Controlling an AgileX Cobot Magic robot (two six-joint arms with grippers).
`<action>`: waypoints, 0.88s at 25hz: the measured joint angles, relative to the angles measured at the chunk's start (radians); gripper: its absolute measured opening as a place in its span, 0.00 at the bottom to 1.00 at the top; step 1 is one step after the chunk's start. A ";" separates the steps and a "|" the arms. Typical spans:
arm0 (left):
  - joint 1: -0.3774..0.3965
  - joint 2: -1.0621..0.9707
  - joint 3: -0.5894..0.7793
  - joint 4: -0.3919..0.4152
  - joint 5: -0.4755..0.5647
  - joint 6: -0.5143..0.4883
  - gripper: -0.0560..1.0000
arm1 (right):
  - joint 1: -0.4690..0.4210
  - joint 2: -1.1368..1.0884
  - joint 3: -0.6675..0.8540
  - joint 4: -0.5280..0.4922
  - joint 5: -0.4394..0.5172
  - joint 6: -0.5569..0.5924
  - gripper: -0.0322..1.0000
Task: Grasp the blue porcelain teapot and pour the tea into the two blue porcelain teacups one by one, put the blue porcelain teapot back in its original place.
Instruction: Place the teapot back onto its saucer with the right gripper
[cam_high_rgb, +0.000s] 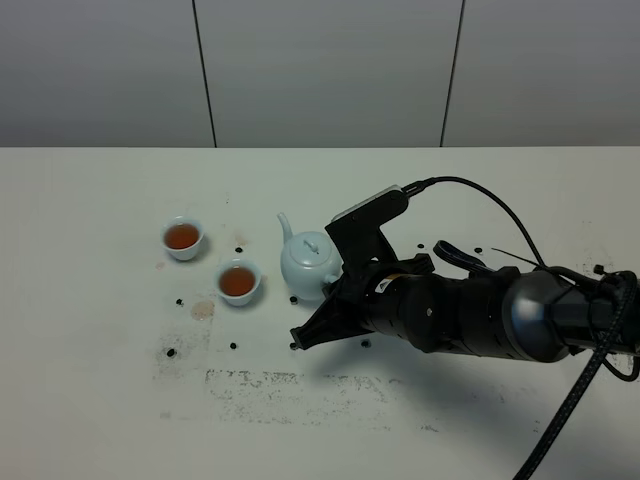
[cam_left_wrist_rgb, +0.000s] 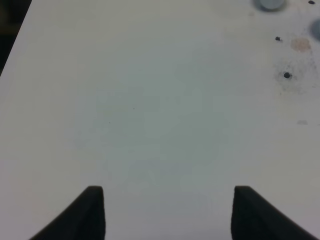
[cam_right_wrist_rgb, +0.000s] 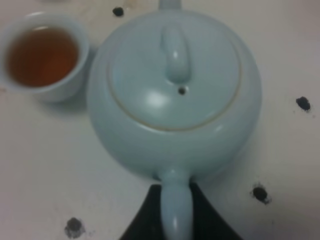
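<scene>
On the tabletop (cam_high_rgb: 90, 330), your right end effector (cam_right_wrist_rgb: 176, 212) pinches the blue porcelain teapot (cam_high_rgb: 309, 263) by its handle so it stands upright beside the two teacups (cam_high_rgb: 184, 238) full of tea (cam_high_rgb: 237, 282), while your left end effector (cam_left_wrist_rgb: 167, 210) gapes wide, holding nothing.

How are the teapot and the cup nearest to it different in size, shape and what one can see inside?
The teapot is much larger than the nearest cup. The teapot is closed by a knobbed lid, so its inside is hidden, while the cup is open and shows reddish-amber tea. The teapot has a spout and a handle; the cup has neither. Both are pale blue glazed ware standing upright on the white table.
</scene>
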 joint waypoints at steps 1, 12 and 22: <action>0.000 0.000 0.000 0.000 0.000 0.000 0.54 | 0.000 0.003 0.000 0.000 0.000 0.001 0.06; 0.000 0.000 0.000 0.000 0.000 0.000 0.54 | 0.000 0.024 0.000 -0.006 -0.022 0.001 0.06; 0.000 0.000 0.000 0.000 0.000 0.000 0.54 | -0.141 -0.130 0.000 -0.162 0.043 0.031 0.06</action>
